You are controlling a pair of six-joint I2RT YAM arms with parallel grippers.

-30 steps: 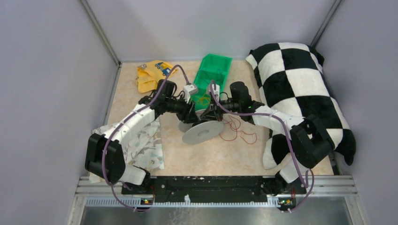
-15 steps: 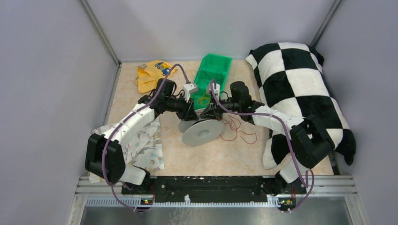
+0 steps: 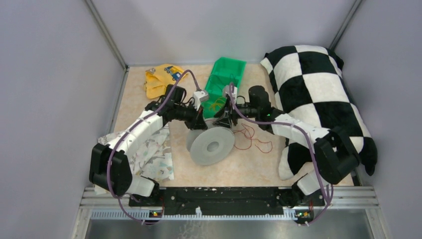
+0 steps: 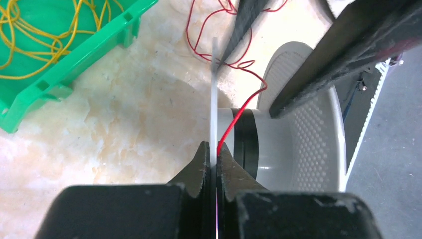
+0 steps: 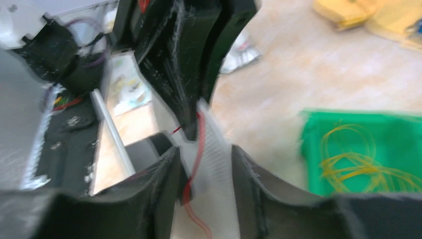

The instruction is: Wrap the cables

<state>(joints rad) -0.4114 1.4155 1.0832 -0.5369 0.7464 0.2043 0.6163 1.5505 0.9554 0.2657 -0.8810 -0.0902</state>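
Observation:
A grey spool (image 3: 211,145) stands tilted on its edge mid-table, with a loose red cable (image 3: 254,139) trailing off to its right. My left gripper (image 3: 203,119) is shut on the spool's thin flange (image 4: 214,99). The red cable (image 4: 234,119) runs from its loose tail on the table to the jaw tips of the left gripper (image 4: 213,154). My right gripper (image 3: 222,118) is open. In its own view this gripper (image 5: 205,164) straddles the white flange (image 5: 216,149) without pinching it, and the red cable (image 5: 196,159) lies along its left finger.
A green basket (image 3: 226,79) holding yellow cable (image 4: 40,35) sits just behind the spool. At the right lies a large black-and-white checkered pillow (image 3: 318,99). A yellow cloth (image 3: 159,79) is at the back left and a patterned cloth (image 3: 154,154) at the near left.
The left gripper has closed on the spool's flange. The right gripper has opened and let go of it. The spool has tipped nearer, its face turned more upward.

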